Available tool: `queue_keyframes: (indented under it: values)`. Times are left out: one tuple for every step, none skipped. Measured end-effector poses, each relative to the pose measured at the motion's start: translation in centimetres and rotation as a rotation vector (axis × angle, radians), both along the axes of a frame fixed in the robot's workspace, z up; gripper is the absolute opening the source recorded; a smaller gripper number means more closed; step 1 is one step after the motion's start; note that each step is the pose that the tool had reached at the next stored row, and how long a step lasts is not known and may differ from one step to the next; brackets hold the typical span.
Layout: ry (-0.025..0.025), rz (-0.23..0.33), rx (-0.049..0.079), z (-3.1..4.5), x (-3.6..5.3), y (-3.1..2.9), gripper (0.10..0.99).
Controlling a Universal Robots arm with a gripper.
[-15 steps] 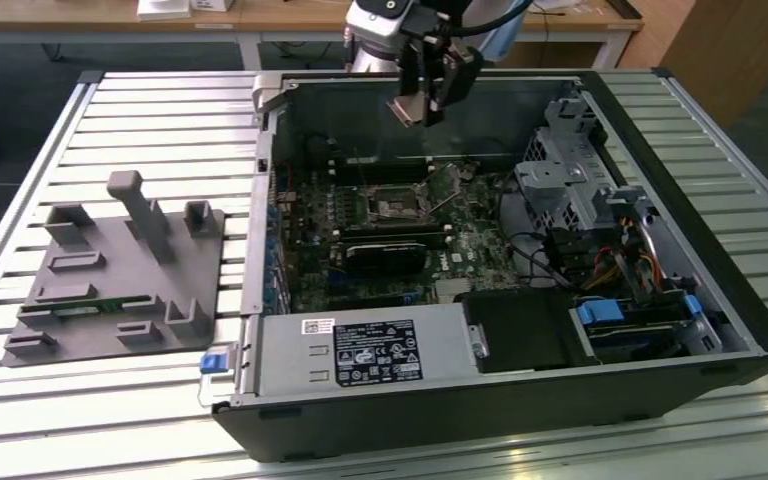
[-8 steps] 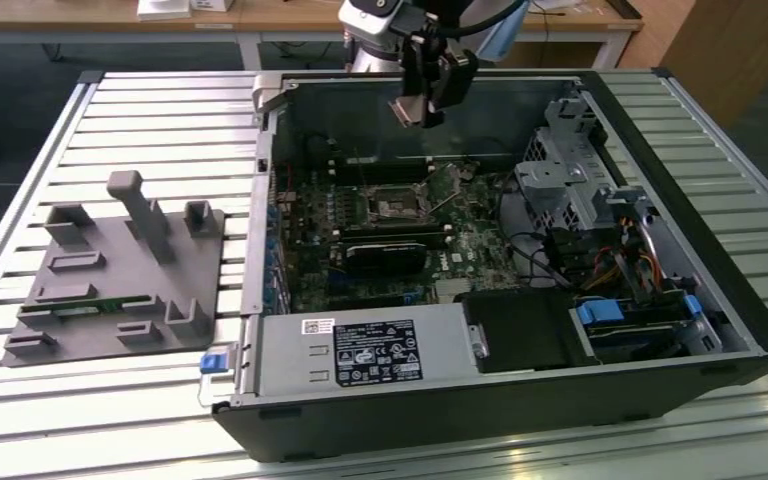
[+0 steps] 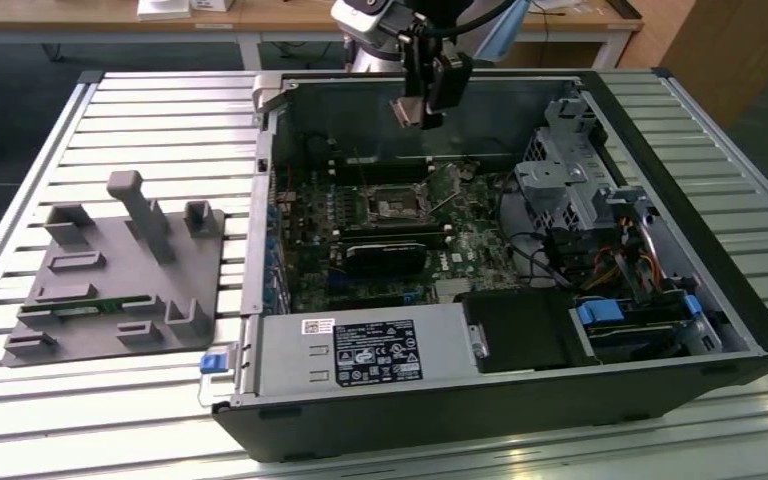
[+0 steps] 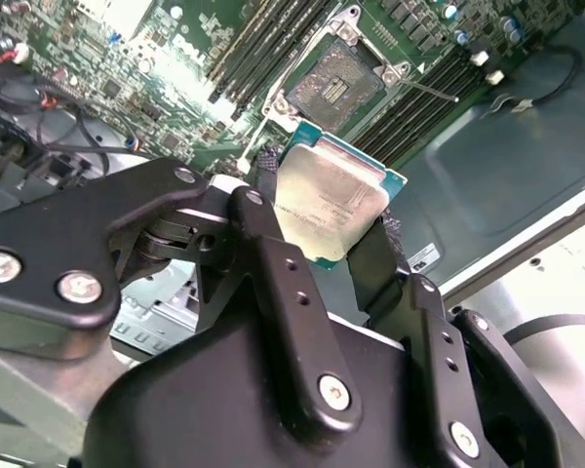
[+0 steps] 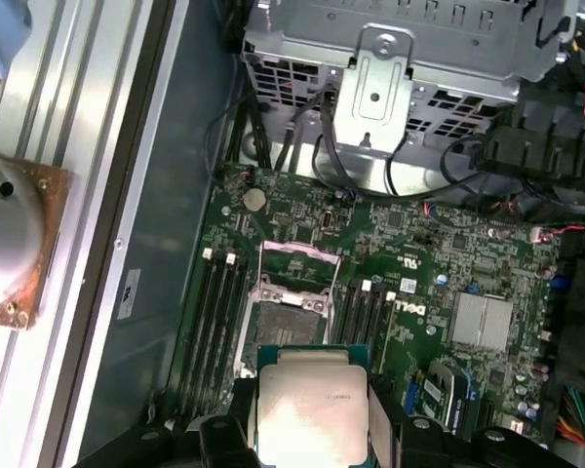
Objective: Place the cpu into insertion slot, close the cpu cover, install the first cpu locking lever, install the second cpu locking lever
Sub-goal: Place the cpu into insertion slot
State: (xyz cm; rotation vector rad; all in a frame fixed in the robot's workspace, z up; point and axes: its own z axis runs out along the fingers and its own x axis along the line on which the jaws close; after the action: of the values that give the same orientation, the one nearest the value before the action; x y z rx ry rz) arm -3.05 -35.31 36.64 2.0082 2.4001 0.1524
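Note:
My gripper (image 3: 422,110) hangs over the open computer case near its back wall, shut on the cpu (image 4: 327,205), a flat square chip with a pale metal top. The black fingers (image 4: 385,258) clamp two opposite edges of the cpu (image 5: 312,409). Below, on the green motherboard (image 3: 471,215), lies the insertion slot (image 3: 394,207), a dark square with a silvery rim (image 4: 336,78) (image 5: 291,317) and nothing in it. The cpu cover (image 5: 296,253) stands flipped open at the slot's far edge. A thin locking lever (image 4: 431,93) juts out beside the slot.
Long black memory slots (image 5: 217,312) flank the socket. A metal drive cage (image 3: 564,175) and loose cables (image 3: 624,265) line the exterior view's right side of the case, with the power supply (image 3: 357,352) at the front. A grey fixture (image 3: 117,275) rests on the slatted table outside.

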Motion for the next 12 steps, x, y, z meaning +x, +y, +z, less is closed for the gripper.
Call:
queue_keyframes:
  values:
    - [0.0,-0.008,0.0,-0.01,0.0,0.0,0.541]
    - [0.0,-0.014,0.0,-0.02,-0.01,0.0,0.541]
    - [0.0,-0.021,0.0,-0.04,0.0,0.0,0.541]
    - [0.0,-0.028,0.0,-0.05,0.0,0.0,0.541]
    - [0.0,-0.034,0.0,-0.06,-0.01,0.0,0.541]
    - [0.0,-0.04,0.0,-0.07,-0.01,0.0,0.541]
    - [0.0001,-0.045,0.0,-0.08,-0.01,0.0,0.541]
    - [0.0,-0.05,0.0,-0.09,-0.02,0.0,0.541]
    - [0.0,-0.055,0.0,-0.1,-0.03,0.0,0.541]
    - [0.0,-0.06,0.0,-0.11,-0.03,0.0,0.541]
    - [0.0,-0.065,0.0,-0.11,-0.04,0.0,0.541]
    - [0.0,-0.07,0.0,-0.12,-0.05,0.0,0.541]
